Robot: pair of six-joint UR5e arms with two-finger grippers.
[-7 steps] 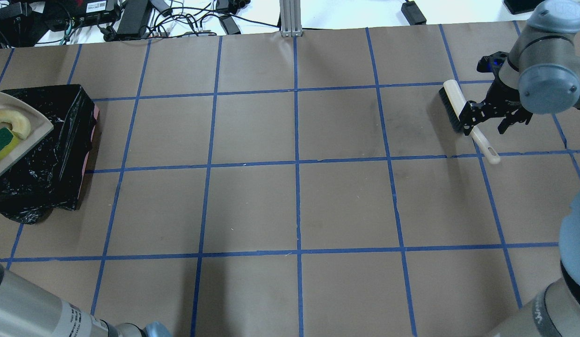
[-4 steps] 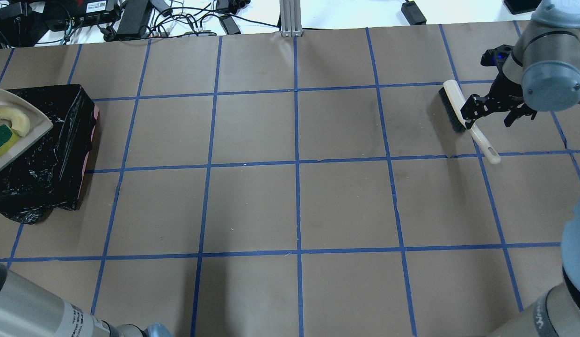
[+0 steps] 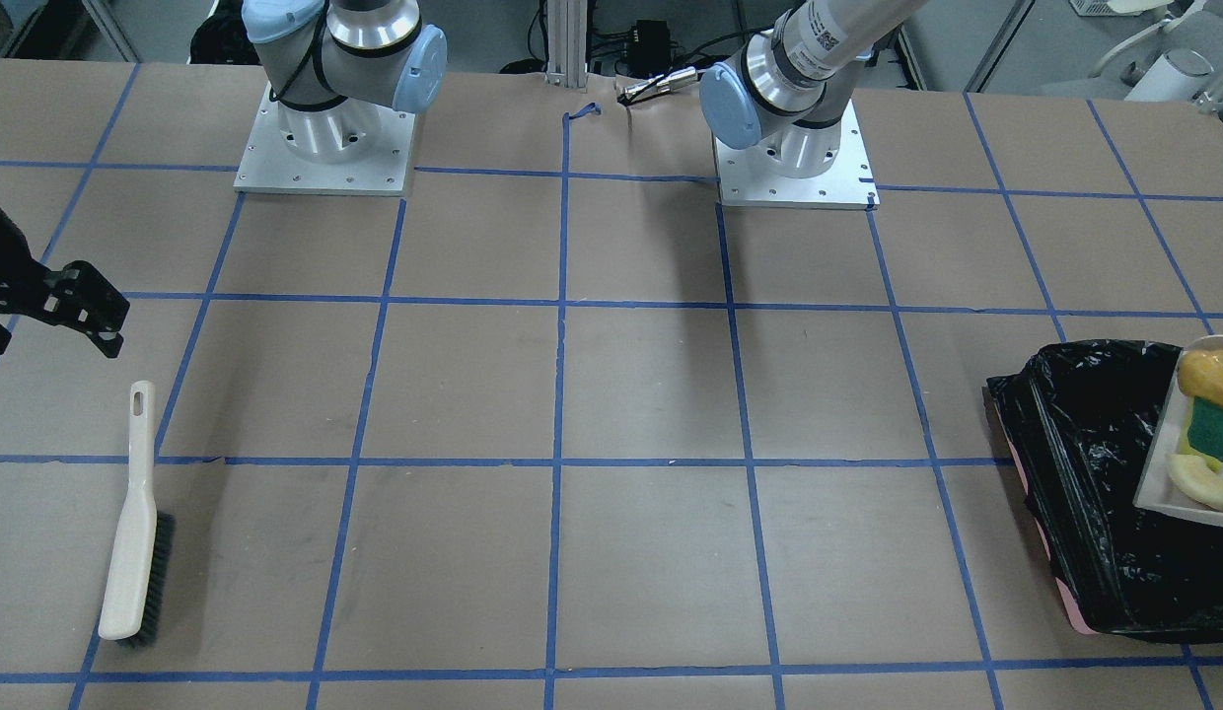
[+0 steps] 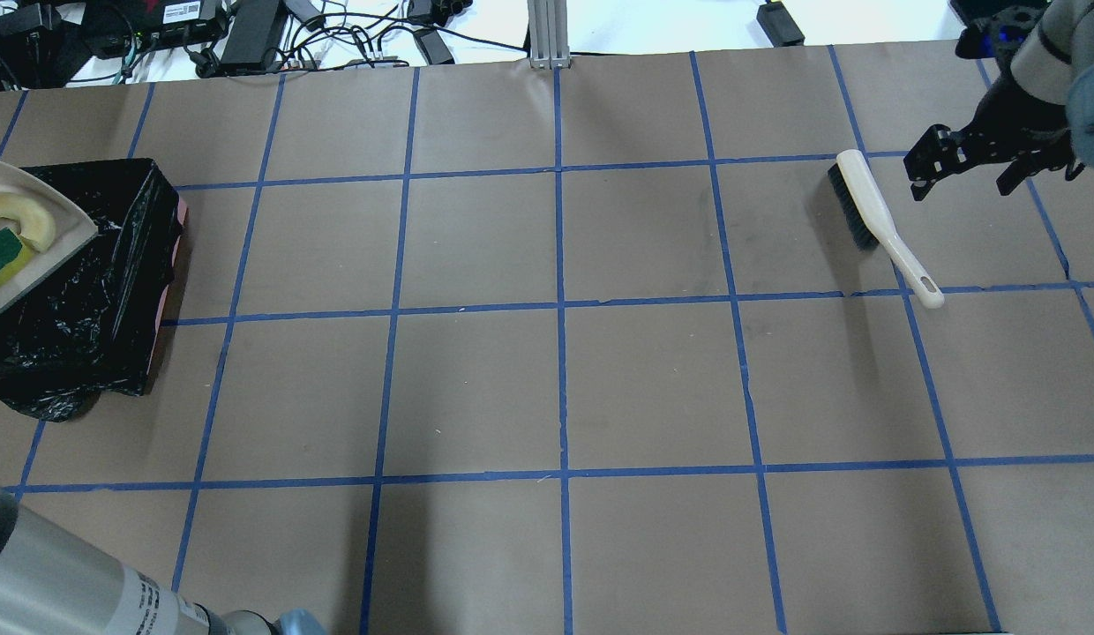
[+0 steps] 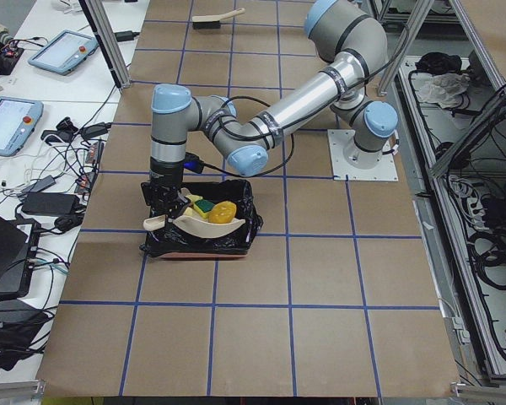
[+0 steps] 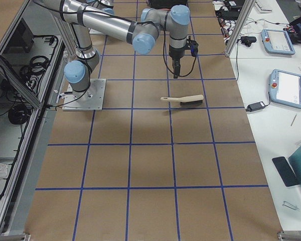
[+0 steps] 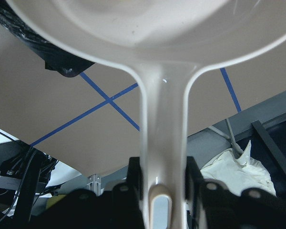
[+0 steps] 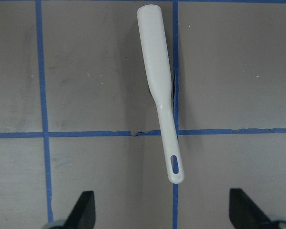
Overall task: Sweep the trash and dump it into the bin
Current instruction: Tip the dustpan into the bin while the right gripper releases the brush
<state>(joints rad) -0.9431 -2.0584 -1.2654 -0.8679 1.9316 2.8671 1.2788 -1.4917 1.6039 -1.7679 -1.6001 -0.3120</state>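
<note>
The bin (image 4: pixel 97 291), a tub lined with black plastic, stands at the table's left end; it also shows in the front view (image 3: pixel 1085 473). My left gripper (image 7: pixel 163 186) is shut on the handle of the beige dustpan (image 7: pixel 162 109) and holds the dustpan (image 4: pixel 48 251) over the bin. In the pan lie the pale melon slice (image 4: pixel 26 225), the green-topped sponge (image 3: pixel 1213 426) and the orange-yellow lump (image 3: pixel 1213 373). My right gripper (image 4: pixel 963 172) is open and empty, raised to the right of the brush (image 4: pixel 869 212), which lies flat on the table (image 8: pixel 157 71).
Blue tape lines grid the brown table. Cables and power bricks (image 4: pixel 247 35) and an aluminium post (image 4: pixel 547 35) sit past the far edge. The arm bases (image 3: pixel 325 148) stand at the robot's side. Tablets (image 6: pixel 286 88) lie on a side table.
My right gripper has risen and moved off the brush handle toward the far right; the brush stays where it lay. The dustpan has shifted slightly left over the bin.
</note>
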